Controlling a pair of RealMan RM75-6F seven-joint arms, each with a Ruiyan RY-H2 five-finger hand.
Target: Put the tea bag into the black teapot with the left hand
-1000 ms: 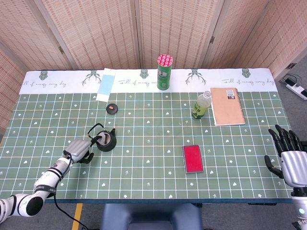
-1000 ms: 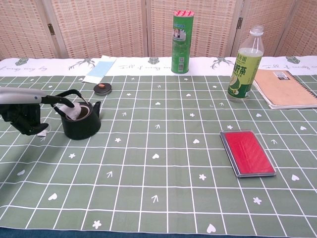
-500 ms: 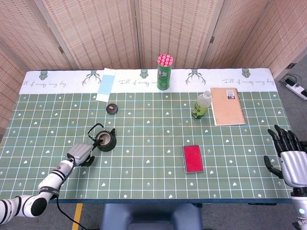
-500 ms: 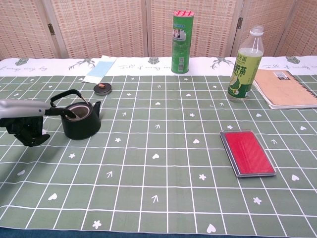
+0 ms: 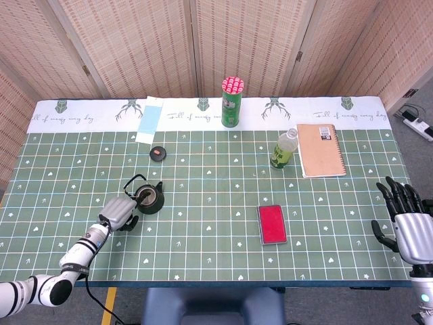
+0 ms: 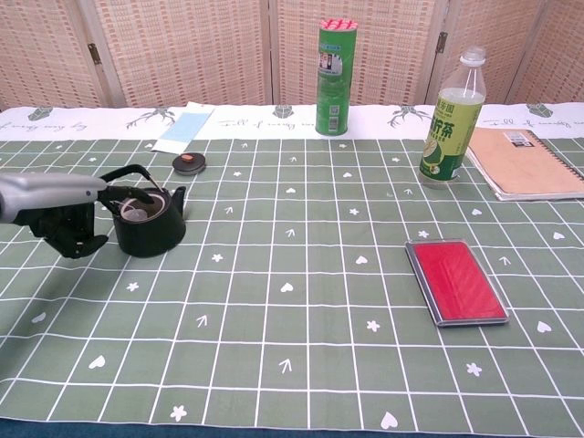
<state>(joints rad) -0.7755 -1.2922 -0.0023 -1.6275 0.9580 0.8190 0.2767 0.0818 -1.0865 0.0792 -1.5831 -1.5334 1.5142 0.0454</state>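
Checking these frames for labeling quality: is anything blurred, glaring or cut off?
Head view: even light, sharp; the right hand sits at the frame's edge. Chest view: sharp across the table, soft shadows; the left hand beside the black teapot is dark, its fingers hard to separate, and the arm is cropped.

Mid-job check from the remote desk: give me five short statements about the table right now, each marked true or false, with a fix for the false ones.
1. The left hand is beside the teapot. True.
2. The teapot's lid is on. False: its top is open, and the small round lid lies on the cloth behind it.
3. The right hand holds the red case. False: it is at the table's right edge, fingers apart, holding nothing; the red case lies alone.
4. The bottle stands upright beside the notebook. True.
5. The green can lies on its side. False: it stands upright at the back.
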